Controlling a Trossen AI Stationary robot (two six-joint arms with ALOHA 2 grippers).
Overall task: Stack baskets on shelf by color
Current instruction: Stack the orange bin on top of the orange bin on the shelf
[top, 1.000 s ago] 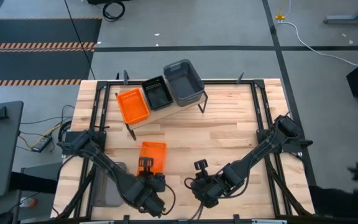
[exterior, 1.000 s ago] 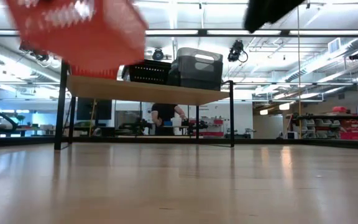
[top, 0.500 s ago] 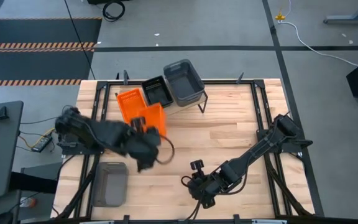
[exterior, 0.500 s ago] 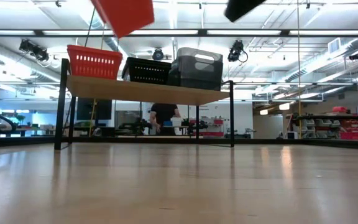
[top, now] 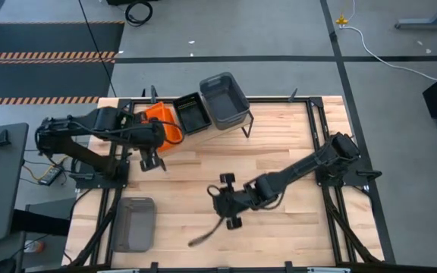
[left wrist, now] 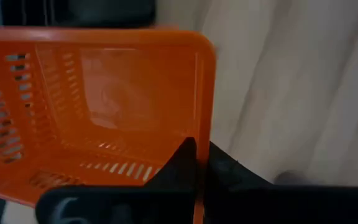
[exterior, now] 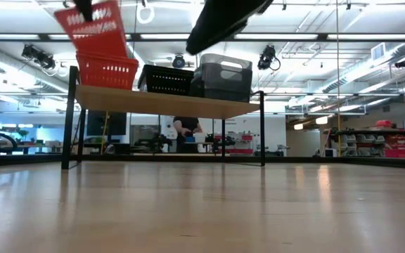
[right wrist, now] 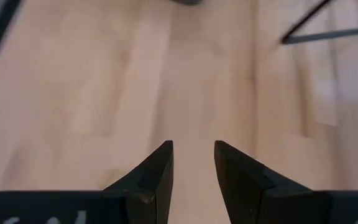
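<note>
Left claw (left wrist: 194,163), reaching across to the shelf (exterior: 167,102), was clamped on a tilted orange basket (exterior: 93,27) above another orange basket (exterior: 107,72); right claw (right wrist: 192,163) hung part-open, empty, over the tabletop (top: 279,155).

The shelf (top: 174,144) stands at the table's (top: 279,163) far side with 3 baskets in a row on it. 1 basket (exterior: 93,27) hangs tilted above the left one (exterior: 106,72). Another basket (top: 133,224) lies at the table's near left corner.
</note>
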